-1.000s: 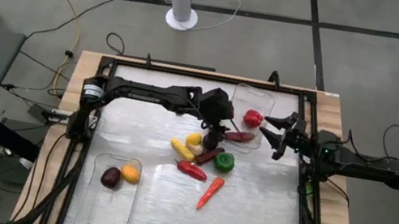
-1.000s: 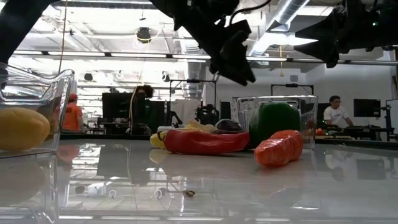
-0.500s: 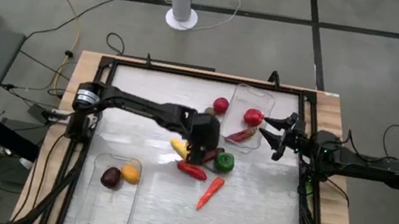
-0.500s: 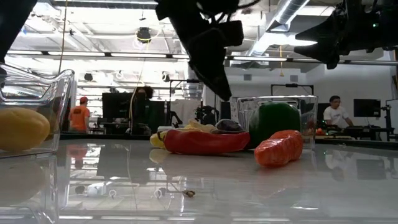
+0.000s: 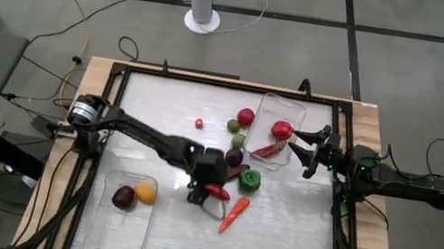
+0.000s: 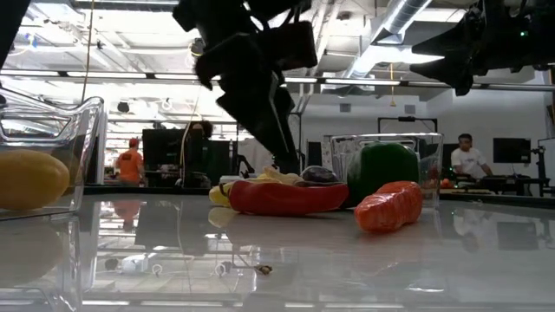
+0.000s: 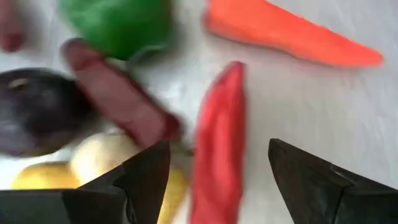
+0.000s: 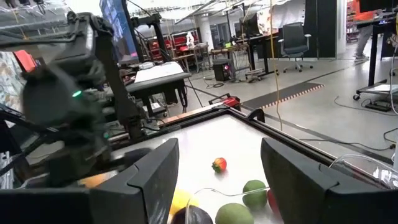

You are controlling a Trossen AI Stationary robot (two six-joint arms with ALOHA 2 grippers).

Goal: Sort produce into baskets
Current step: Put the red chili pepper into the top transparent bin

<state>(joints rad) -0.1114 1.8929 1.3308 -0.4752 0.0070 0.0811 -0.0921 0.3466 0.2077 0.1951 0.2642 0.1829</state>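
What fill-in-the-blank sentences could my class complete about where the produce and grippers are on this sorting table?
1. The left gripper hovers over the long ____ pepper.
2. The basket nearest the left arm holds ____ pieces.
3. The carrot lies on the ____, outside both baskets.
4. The right gripper is beside the other basket, its fingers ____.

Missing words: red; two; table; open

**Colours on the tabletop**

A red pepper, orange carrot and green pepper lie mid-table. The near-left clear basket holds a dark purple piece and a yellow-orange piece. The tabletop is glossy white.
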